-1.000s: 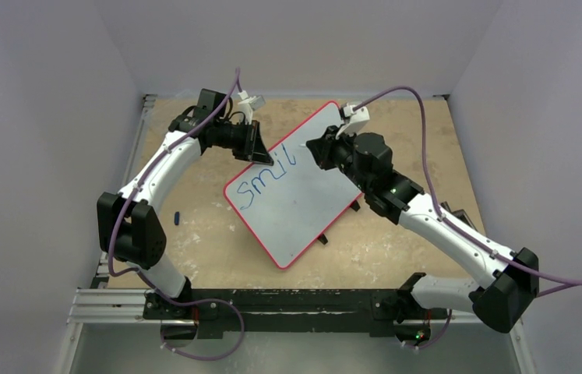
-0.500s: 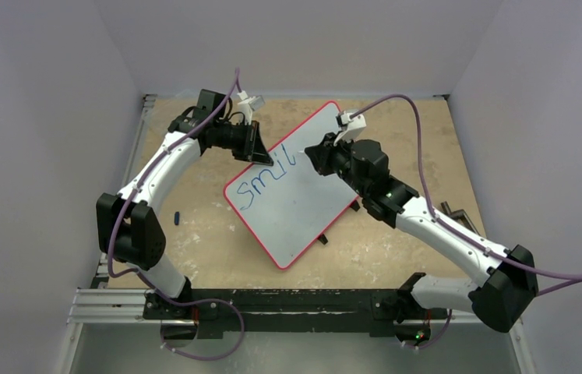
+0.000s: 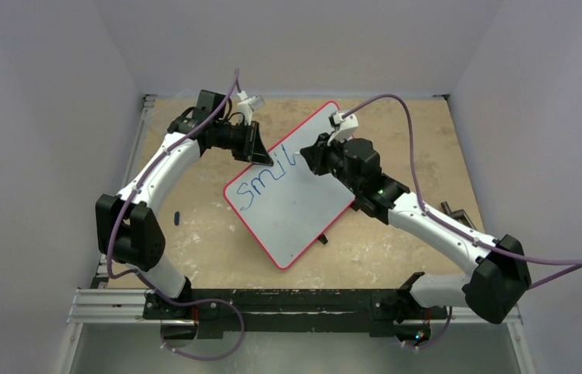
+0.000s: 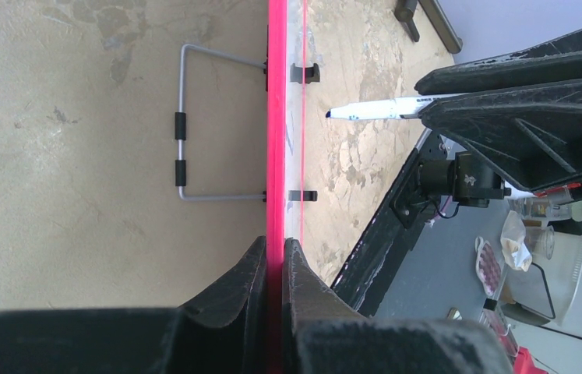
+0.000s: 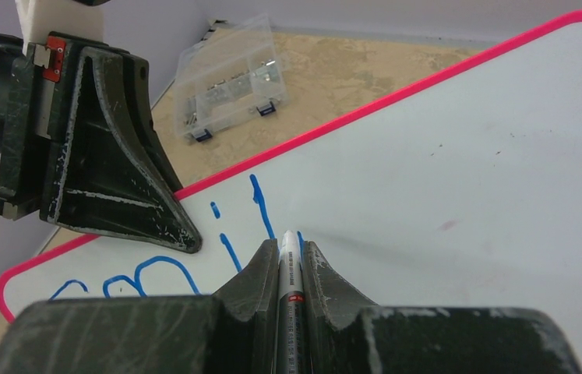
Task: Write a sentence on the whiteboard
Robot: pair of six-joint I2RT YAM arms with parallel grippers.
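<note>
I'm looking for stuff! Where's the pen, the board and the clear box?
pen (image 5: 289,261), right wrist view, white barrel near its tip.
board (image 5: 467,179), right wrist view, white face.
box (image 5: 229,82), right wrist view, clear lid.

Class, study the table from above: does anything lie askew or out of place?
The whiteboard lies diagonally, askew to the edges of the table, with the left hand clamped on its red rim. A small blue piece, too small to identify, lies loose on the table left of the board.
</note>
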